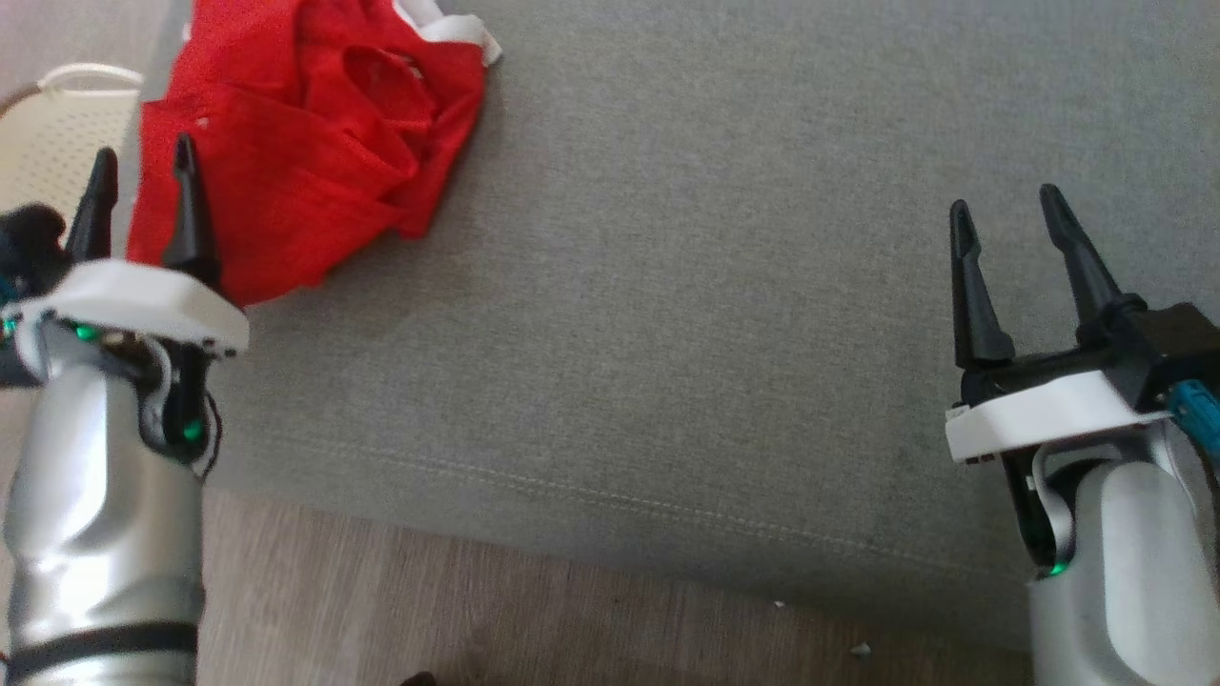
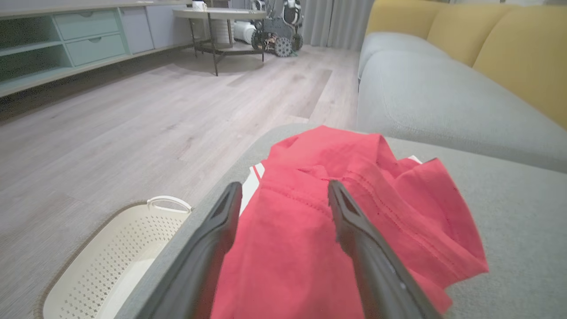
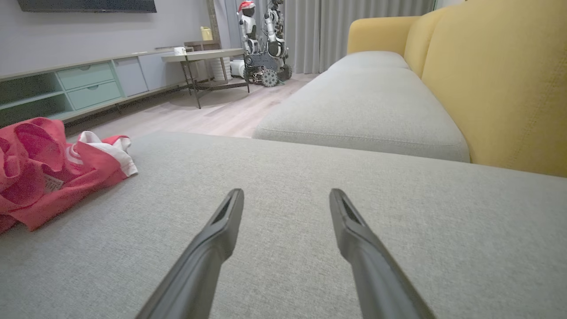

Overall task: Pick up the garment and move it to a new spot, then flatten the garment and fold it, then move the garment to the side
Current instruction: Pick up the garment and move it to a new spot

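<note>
The red garment (image 1: 305,143) is seen crumpled on the grey cushion (image 1: 715,286), at about 11 o'clock in the head view, near the cushion's left edge. Its long axis is laid from 7 o'clock to 1 o'clock in that view. The white-banded end is pointed towards 1 o'clock and a plain red lobe is spread towards 7 o'clock. The fabric is bunched into deep folds, and a fine mesh texture and stitched hems can be made out.

The left gripper (image 1: 143,152) is held at 9 o'clock, jaws spread wide with nothing between them, the fingers poised over the garment's near end. Whether the cloth is touched cannot be told. The right gripper (image 1: 1003,202) is held at 3 o'clock, well apart from the garment, its jaws likewise parted and empty over bare cushion.

A cream perforated basket (image 1: 57,133) is seen on the wooden floor (image 1: 477,610), just beside the cushion at 10 o'clock.
</note>
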`<state>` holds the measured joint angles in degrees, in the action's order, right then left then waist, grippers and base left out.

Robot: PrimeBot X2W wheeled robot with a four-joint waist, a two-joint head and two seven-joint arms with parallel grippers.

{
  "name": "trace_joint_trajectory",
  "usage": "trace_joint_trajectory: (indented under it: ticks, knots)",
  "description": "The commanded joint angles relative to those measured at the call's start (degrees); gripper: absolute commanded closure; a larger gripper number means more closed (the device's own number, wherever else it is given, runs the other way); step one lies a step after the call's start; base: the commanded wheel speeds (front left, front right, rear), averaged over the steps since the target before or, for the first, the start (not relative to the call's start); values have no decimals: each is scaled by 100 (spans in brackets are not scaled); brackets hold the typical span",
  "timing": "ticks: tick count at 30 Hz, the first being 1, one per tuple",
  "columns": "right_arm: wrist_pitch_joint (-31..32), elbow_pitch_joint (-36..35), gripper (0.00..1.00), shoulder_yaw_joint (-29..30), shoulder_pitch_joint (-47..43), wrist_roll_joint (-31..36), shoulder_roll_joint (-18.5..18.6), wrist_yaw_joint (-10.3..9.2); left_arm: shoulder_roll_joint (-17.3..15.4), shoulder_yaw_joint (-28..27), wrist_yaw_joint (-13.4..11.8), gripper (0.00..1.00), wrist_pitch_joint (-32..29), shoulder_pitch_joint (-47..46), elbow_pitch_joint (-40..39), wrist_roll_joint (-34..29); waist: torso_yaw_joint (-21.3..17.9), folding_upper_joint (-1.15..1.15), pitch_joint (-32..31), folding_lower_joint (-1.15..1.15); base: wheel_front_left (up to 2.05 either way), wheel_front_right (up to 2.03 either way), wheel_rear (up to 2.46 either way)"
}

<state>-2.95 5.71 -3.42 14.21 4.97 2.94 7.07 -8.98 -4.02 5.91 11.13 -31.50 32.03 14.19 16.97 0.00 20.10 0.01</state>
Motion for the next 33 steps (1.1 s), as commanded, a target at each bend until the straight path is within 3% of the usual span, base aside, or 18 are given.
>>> trace_joint_trajectory:
  ticks: [1,8,10,19,28,33]
  knots:
    - [43,-277,0,-141,97,78,-6,42,-331,-125,1,0,-42,-259,57,-67,-101,0,133,-1,0,0,0]
    - [106,-483,0,-76,133,141,-6,42,-554,5,10,0,-161,-933,1105,-130,-220,0,273,-1,0,0,0]
    - [105,-491,0,-72,127,139,-6,42,-603,16,20,100,-64,-1048,1268,-125,-244,0,273,-1,0,0,0]
    - [-19,-274,0,-31,102,-15,-6,42,-682,-102,59,100,370,-1118,1024,-40,-259,0,-35,-1,0,0,0]
    - [-309,154,0,-133,173,-369,-6,42,-639,-960,14,100,385,-727,-1218,67,-485,0,-643,-1,0,0,0]
    - [-495,399,0,-251,193,-582,-6,42,-501,-1073,75,100,385,-816,-2130,277,-742,0,-936,-1,0,0,0]
